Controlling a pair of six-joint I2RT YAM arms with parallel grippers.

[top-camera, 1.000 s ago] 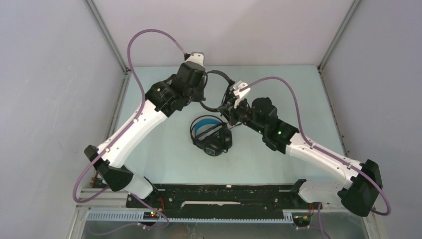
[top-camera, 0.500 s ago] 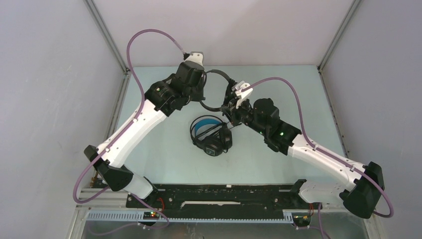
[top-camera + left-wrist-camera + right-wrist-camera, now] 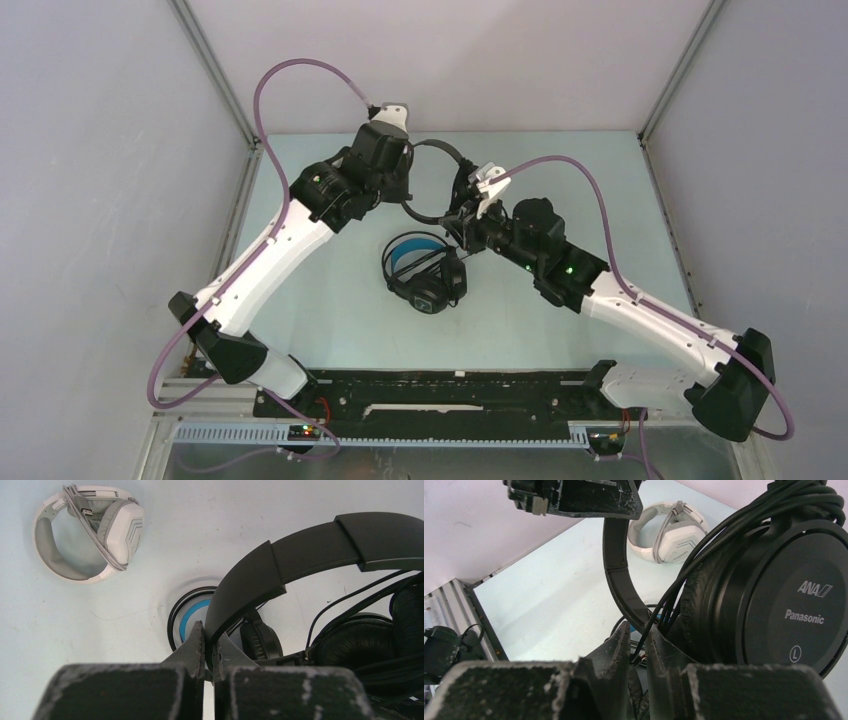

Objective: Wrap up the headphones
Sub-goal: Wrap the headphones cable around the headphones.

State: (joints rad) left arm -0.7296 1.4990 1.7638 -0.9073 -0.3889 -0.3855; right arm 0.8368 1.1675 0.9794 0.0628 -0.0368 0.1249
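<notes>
Slim black headphones (image 3: 784, 595) held above table (image 3: 330, 320).
Left gripper (image 3: 209, 632) clamped on headband (image 3: 310, 550); right gripper (image 3: 638, 630) slightly parted, cable (image 3: 804, 500) running between.

A lab test cell is shown: the pale tabletop (image 3: 330, 320) is enclosed by plain grey panels (image 3: 90, 180) (framed by aluminium posts (image 3: 213, 75)) and a black rail (image 3: 440, 388).

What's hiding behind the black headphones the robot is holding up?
Seen from the left wrist, behind the held black headphones lies a black pair with a blue lining, on the table. The headband and the left pincer cover much of it.
</notes>
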